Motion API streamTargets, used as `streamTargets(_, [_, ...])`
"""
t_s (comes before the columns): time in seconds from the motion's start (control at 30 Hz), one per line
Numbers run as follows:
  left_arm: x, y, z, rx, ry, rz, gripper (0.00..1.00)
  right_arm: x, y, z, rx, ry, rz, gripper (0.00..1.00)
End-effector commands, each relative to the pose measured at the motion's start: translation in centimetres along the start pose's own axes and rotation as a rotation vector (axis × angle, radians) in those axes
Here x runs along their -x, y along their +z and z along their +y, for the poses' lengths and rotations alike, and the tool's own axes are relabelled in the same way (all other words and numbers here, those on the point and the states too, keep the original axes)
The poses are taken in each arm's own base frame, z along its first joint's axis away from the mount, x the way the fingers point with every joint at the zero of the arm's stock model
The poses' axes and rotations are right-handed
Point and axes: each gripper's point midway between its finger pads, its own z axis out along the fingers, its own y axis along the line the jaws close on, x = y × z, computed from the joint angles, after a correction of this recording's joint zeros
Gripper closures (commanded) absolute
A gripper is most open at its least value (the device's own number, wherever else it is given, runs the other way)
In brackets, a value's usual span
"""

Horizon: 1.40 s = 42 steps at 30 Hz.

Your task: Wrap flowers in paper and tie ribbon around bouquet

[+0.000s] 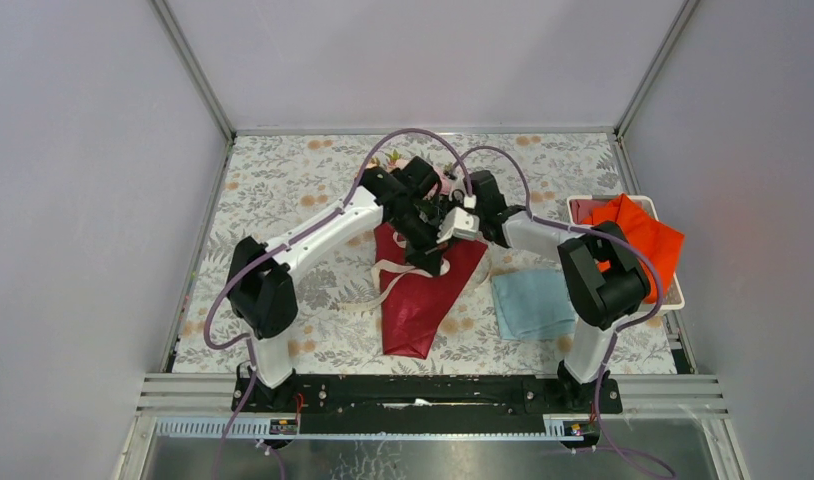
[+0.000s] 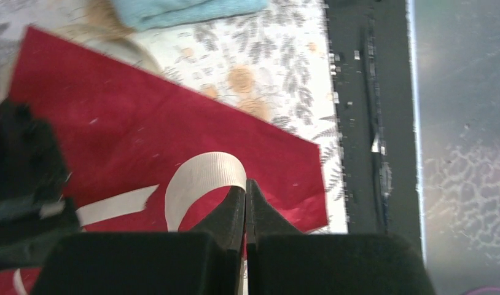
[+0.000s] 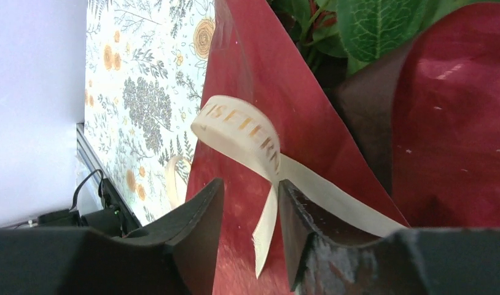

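left tool: black fingers clenched tip to tip. the end of a loop of narrow cream flat ribbon runs into the seam between them and is pinched there. right tool: released, fingers apart, one loose tail of the ribbon hanging in the gap; contact with either finger cannot be told. a lettered loop of the ribbon stands just above that gap.

the ribbon crosses the tapering cone of dark crimson crinkled wrapping paper. the cone lies on the fern-printed tabletop between the two arms, narrow end toward the bases. green leaves of the flowers stick out of the wide far end. more ribbon trails off the cone's left side onto the tabletop.

right of the cone: a light blue folded cloth just beside it, and a bright orange-red cloth in a white tray.
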Motion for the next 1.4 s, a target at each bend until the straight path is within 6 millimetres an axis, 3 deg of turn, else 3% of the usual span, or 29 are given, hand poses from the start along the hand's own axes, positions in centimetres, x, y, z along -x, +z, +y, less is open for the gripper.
streamTargets(0.0, [-0.4,-0.9,5.6,0.109,-0.041,-0.098,1.0,3.0,-4.3,2.4,0.111,-0.066,-0.04,0.51])
streamTargets(0.1, [-1.2,-1.4,8.0,0.124,-0.108,-0.147,1.0,3.4,-6.0,1.3,0.089,-0.063,-0.061,0.48])
streamTargets(0.27, [-1.9,-1.4,9.7,0.122,-0.158,-0.174,1.0,2.6,-7.9,1.1,0.141,-0.086,-0.111,0.5])
streamTargets(0.47, [-1.8,-1.7,10.9,0.163,-0.204,-0.186,1.0,1.1,-9.8,3.1,0.267,-0.201,-0.211,0.54])
streamTargets(0.57, [-1.4,-2.2,13.1,0.288,-0.375,-0.224,1.0,0.8,-10.9,4.1,0.287,-0.206,-0.287,0.55])
streamTargets(0.67, [0.0,-2.4,14.0,0.301,-0.495,-0.338,1.0,-0.1,-10.3,4.4,0.197,-0.193,-0.357,0.53])
streamTargets(0.8, [1.7,-2.2,13.4,0.255,-0.566,-0.471,1.0,-1.2,-8.9,5.6,0.169,-0.163,-0.432,0.49])
streamTargets(1.0, [1.9,-1.8,13.9,0.246,-0.618,-0.507,1.0,-1.7,-6.4,5.5,0.18,-0.053,-0.429,0.3])
streamTargets(1.27, [1.5,-1.1,13.3,0.202,-0.656,-0.51,1.0,-0.3,-4.6,3.3,0.065,-0.017,-0.476,0.32])
streamTargets(1.37, [1.4,-1.0,13.1,0.191,-0.664,-0.51,1.0,0.2,-4.0,2.6,0.02,-0.014,-0.473,0.39])
